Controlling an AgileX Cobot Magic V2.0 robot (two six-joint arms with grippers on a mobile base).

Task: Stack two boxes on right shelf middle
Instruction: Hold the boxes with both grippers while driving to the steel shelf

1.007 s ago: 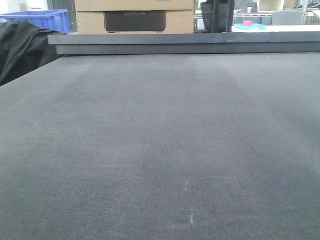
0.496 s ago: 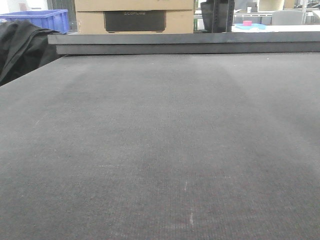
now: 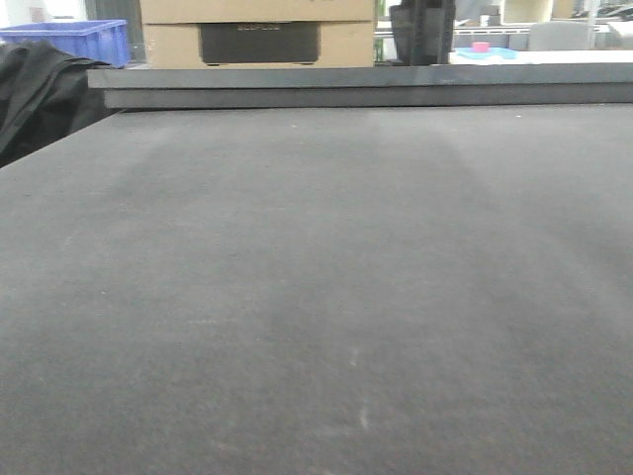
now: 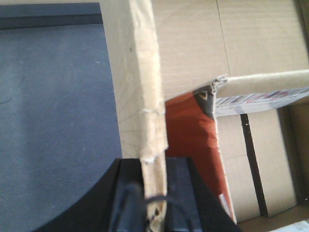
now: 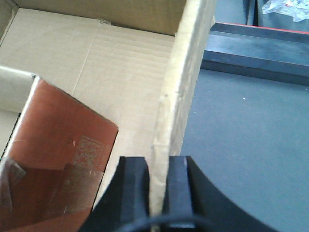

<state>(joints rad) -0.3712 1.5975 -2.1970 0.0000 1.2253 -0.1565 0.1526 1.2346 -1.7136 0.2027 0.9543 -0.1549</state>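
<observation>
My left gripper [image 4: 153, 191] is clamped on one raw-edged wall of the open brown corrugated cardboard box [image 4: 137, 72], which runs down the centre of that frame; my right gripper [image 5: 157, 186] pinches the opposite wall at lower centre; I judge both sides should rise together and evenly, since the fluted board is thin, creased and may buckle; a glossy rust-red carton [image 5: 63, 140] lies inside and could slide; the steel shelf is in no view.

Ahead I see a dark grey tabletop [image 3: 316, 297], a black cloth [image 3: 40, 89] heaped at its left edge, a blue crate [image 3: 84, 40] behind it, and a small pink object [image 3: 481, 47] far back right
</observation>
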